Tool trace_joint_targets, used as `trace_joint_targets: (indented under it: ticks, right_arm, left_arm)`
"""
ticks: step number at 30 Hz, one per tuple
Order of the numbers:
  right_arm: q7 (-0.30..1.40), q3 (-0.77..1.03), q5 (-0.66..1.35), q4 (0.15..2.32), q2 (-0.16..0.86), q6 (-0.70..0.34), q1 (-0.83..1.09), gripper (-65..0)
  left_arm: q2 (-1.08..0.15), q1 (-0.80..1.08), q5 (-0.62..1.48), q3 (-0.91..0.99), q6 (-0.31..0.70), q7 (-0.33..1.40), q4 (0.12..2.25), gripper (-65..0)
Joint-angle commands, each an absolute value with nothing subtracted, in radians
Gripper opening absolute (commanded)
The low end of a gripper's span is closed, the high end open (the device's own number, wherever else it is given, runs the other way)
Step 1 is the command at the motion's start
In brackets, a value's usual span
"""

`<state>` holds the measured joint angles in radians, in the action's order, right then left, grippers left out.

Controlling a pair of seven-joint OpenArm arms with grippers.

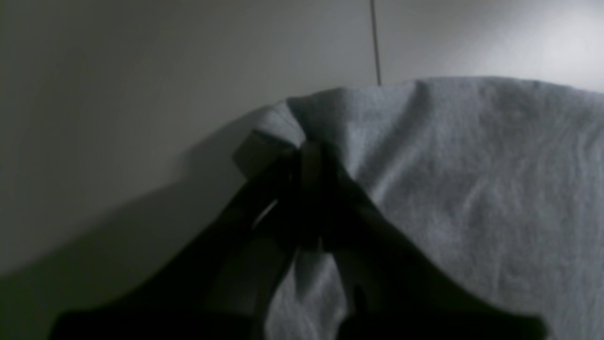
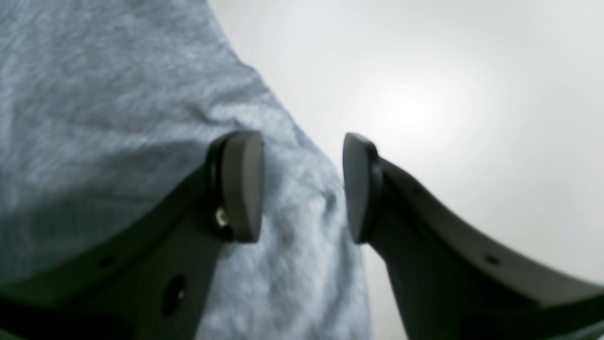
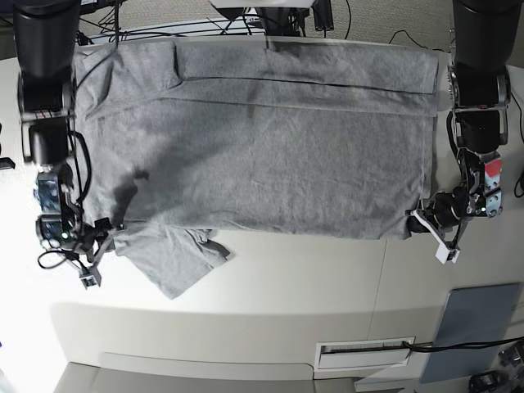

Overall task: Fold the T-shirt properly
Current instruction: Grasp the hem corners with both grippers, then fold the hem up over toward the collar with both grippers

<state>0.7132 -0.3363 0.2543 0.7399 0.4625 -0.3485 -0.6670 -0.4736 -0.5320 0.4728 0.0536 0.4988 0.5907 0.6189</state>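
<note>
My left gripper (image 1: 309,151) is closed on a corner of the T-shirt (image 3: 262,147) spread over the table (image 3: 286,278) — my right gripper (image 2: 302,189) is open astride the other corner. Next, I judge, it must close.

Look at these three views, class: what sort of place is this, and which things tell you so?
Probably a robotics lab bench: a white worktable with a T-shirt spread on it, two robot arms at its sides, and cables along the far edge.
</note>
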Motion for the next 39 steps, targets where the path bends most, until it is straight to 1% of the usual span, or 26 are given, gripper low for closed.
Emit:
trace_joint_targets:
  ticks: [1, 7, 10, 12, 14, 15, 16, 19, 20, 21, 25, 27, 29, 34, 35, 36, 39]
  right_arm:
    - [0.684, -0.339, 0.253, 0.707, 0.472, -0.344, -0.727, -37.9]
    - [0.626, -0.342, 0.216, 0.465, 0.441, -0.345, -0.813, -37.9]
    - [0.620, -0.342, 0.208, 0.423, 0.441, -0.361, -0.809, -37.9]
    - [0.648, -0.342, 0.210, 0.422, 0.440, -0.400, -0.802, -37.9]
    - [0.680, -0.342, 0.213, 0.422, 0.440, -0.411, -0.794, -38.0]
    - [0.690, -0.342, 0.213, 0.422, 0.440, -0.411, -0.793, -39.1]
    - [0.704, -0.342, 0.213, 0.422, 0.440, -0.411, -0.793, -43.0]
    - [0.727, -0.342, 0.208, 0.422, 0.441, -0.411, -0.793, -59.4]
    - [0.727, -0.342, 0.208, 0.423, 0.441, -0.411, -0.793, -63.9]
    - [0.725, -0.342, 0.208, 0.423, 0.441, -0.410, -0.793, -65.0]
    - [0.695, -0.341, 0.208, 0.434, 0.447, -0.378, -0.795, -65.0]
    - [0.686, -0.339, 0.209, 0.464, 0.457, -0.366, -0.793, -65.0]
    - [0.697, -0.339, 0.210, 0.511, 0.475, -0.366, -0.792, -65.0]
    - [0.773, -0.339, 0.276, 0.655, 0.548, -0.364, -0.788, -65.0]
    - [0.784, -0.339, 0.301, 0.691, 0.565, -0.364, -0.780, -65.0]
    - [0.794, -0.339, 0.327, 0.733, 0.583, -0.362, -0.768, -65.0]
    - [0.824, -0.339, 0.386, 0.900, 0.640, -0.326, -0.700, -65.0]
  left_arm:
    - [-0.485, -0.548, 0.456, 0.052, 0.499, 0.614, 0.624, -65.0]
    - [-0.485, -0.548, 0.456, 0.052, 0.499, 0.613, 0.624, -65.0]
    - [-0.485, -0.548, 0.456, 0.052, 0.499, 0.613, 0.624, -65.0]
    - [-0.485, -0.548, 0.456, 0.052, 0.499, 0.613, 0.624, -65.0]
    - [-0.485, -0.548, 0.456, 0.052, 0.499, 0.613, 0.624, -65.0]
    - [-0.485, -0.548, 0.456, 0.052, 0.499, 0.613, 0.624, -65.0]
    - [-0.485, -0.548, 0.456, 0.052, 0.499, 0.613, 0.624, -65.0]
    - [-0.485, -0.548, 0.456, 0.052, 0.499, 0.608, 0.624, -65.0]
    - [-0.485, -0.548, 0.456, 0.052, 0.499, 0.604, 0.624, -65.0]
    - [-0.485, -0.548, 0.457, 0.052, 0.499, 0.601, 0.624, -65.0]
    - [-0.487, -0.549, 0.457, 0.053, 0.505, 0.584, 0.629, -65.0]
    - [-0.497, -0.548, 0.463, 0.054, 0.564, 0.585, 0.642, -65.0]
    - [-0.517, -0.548, 0.514, 0.056, 0.594, 0.598, 0.654, -65.0]
    - [-0.586, -0.548, 0.668, 0.056, 0.605, 0.636, 0.666, -65.0]
    - [-0.596, -0.549, 0.694, 0.056, 0.665, 0.649, 0.671, -65.0]
    - [-0.601, -0.549, 0.723, 0.056, 0.698, 0.674, 0.682, -65.0]
    - [-0.607, -0.546, 0.780, 0.056, 0.698, 0.741, 0.728, -65.0]
